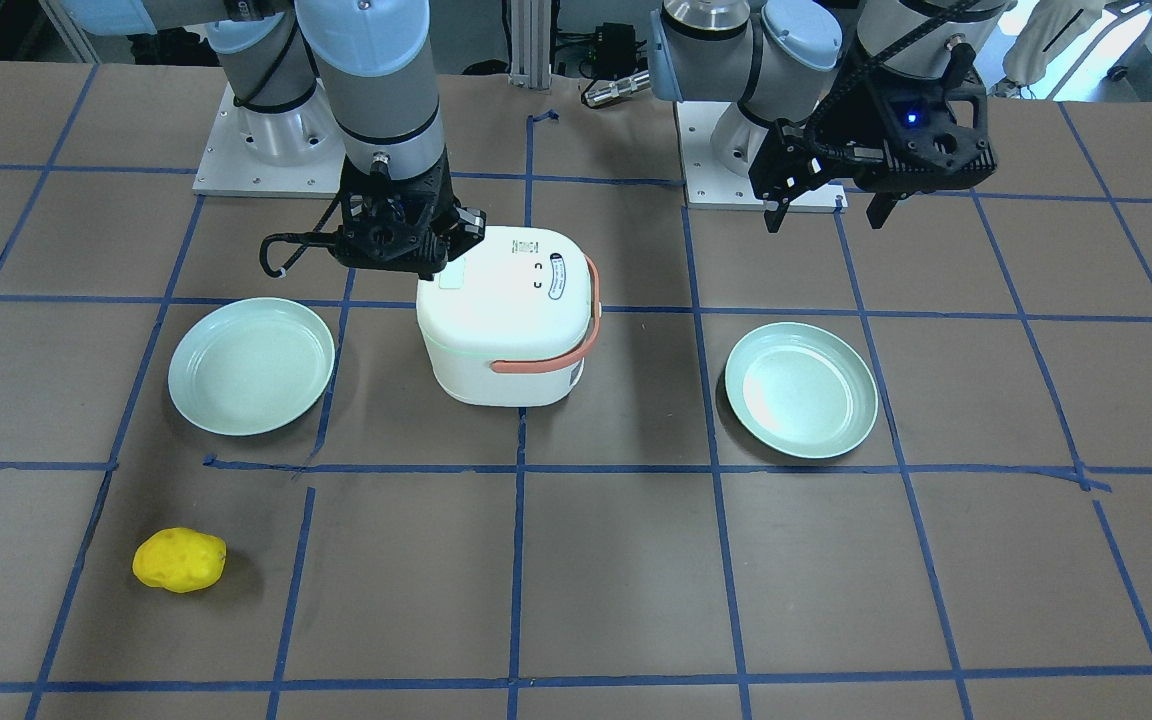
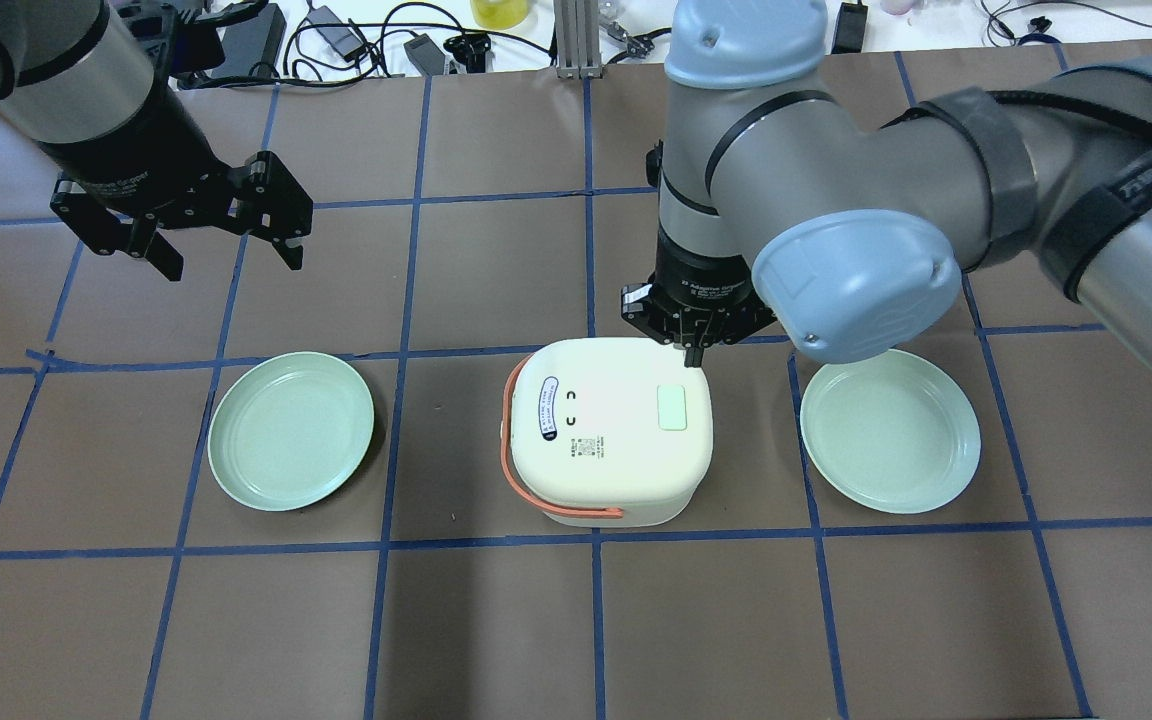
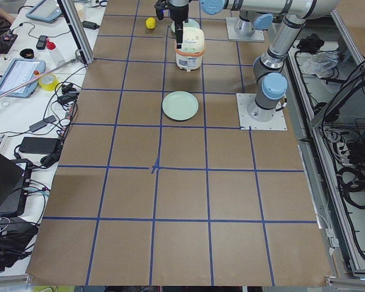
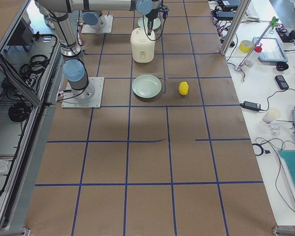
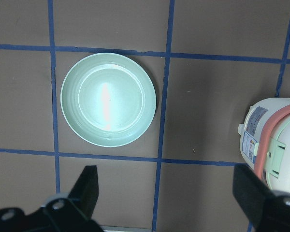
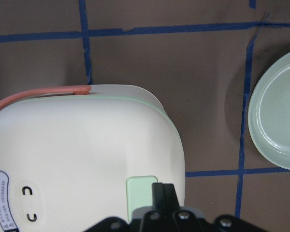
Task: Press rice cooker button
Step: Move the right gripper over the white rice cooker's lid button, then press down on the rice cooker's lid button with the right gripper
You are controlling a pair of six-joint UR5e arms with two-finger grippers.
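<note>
Over the rice cooker button (image 2: 671,407), right jaws sit closed.

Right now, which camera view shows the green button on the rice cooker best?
Overhead exterior: the whole button shows, uncovered. The right wrist view has it larger, but the right end effector overlaps it. The front-facing view shows only a pale part; side views are too small.

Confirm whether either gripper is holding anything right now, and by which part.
Nothing is held. The left gripper is open and empty above the table. The right gripper is shut on nothing, tips at the green button on the rice cooker.
</note>
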